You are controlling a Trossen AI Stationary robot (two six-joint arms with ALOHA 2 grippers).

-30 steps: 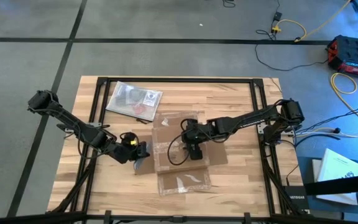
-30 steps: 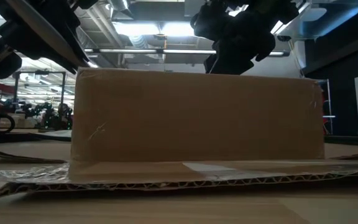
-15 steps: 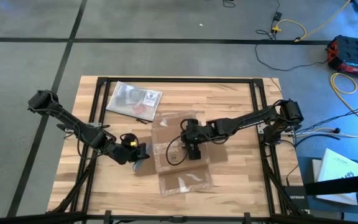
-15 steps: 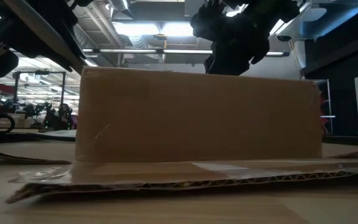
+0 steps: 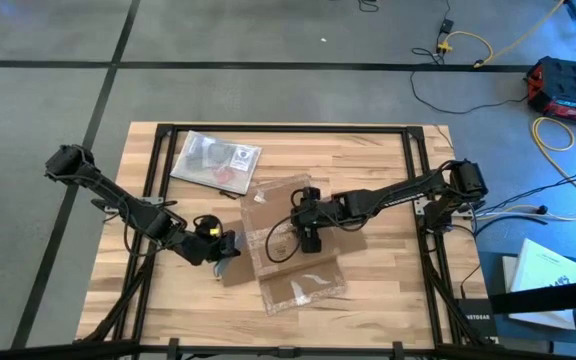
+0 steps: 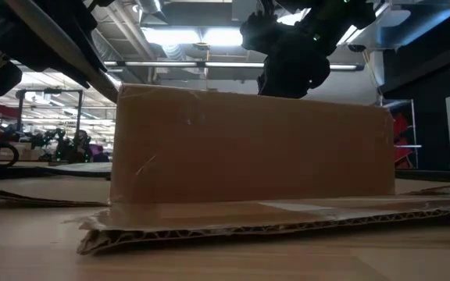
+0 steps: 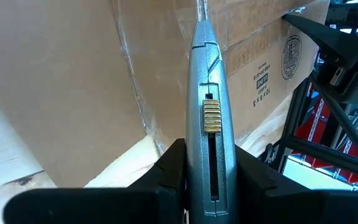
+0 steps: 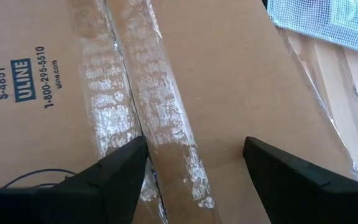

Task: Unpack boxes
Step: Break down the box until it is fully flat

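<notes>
Cardboard box (image 5: 288, 235) sits at centre of the surface (image 5: 378, 290) in the high view, bottom flap splayed toward the lower edge. Left gripper (image 5: 230, 245), jaws clamped on a grey utility knife (image 7: 208, 118), is at the box's left side. Right gripper (image 5: 308, 238), jaws wide and empty, rests over the lid's taped seam. Judgement: well under way; tape looks cut, nothing yet removed. Print reads "ULINE", "S-4851", "1-800-295-5510". Clear bag (image 5: 215, 158) lies upper left.
</notes>
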